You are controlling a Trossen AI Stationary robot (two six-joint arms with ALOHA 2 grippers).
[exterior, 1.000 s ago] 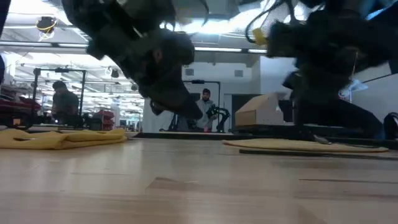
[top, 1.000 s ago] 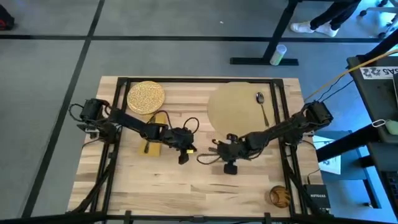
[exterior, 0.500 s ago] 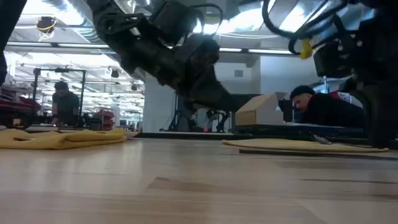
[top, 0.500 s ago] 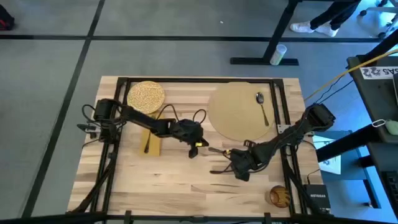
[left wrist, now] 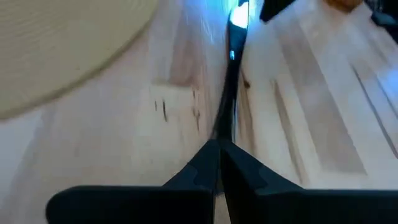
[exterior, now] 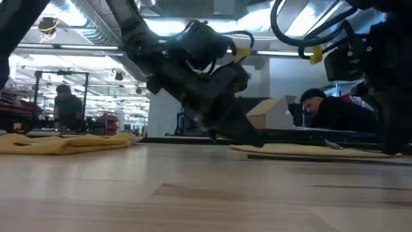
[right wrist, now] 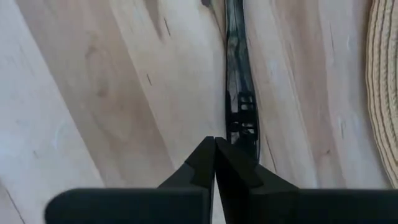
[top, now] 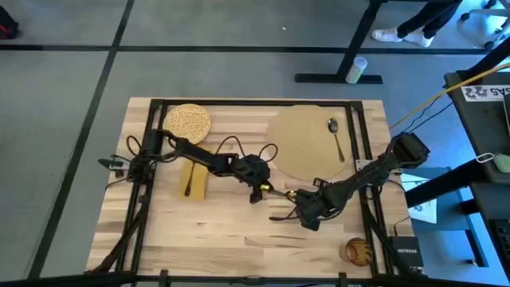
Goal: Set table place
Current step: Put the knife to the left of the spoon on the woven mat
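The left gripper pinches a thin dark utensil above the table, just off the edge of the round tan mat. The right gripper holds the other end of the same dark utensil, its fingers pressed together. A box reads "NETGEAR".

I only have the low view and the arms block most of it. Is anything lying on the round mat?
Observer: Yes. The high view shows a spoon on the mat, toward the right arm's side.
Operator: Where is the plate?
Observer: The speckled plate is off the mat, on the bare table on the left arm's side.
Operator: Is the left gripper holding something?
Observer: The left gripper is shut on a thin dark utensil, just off the mat's edge.
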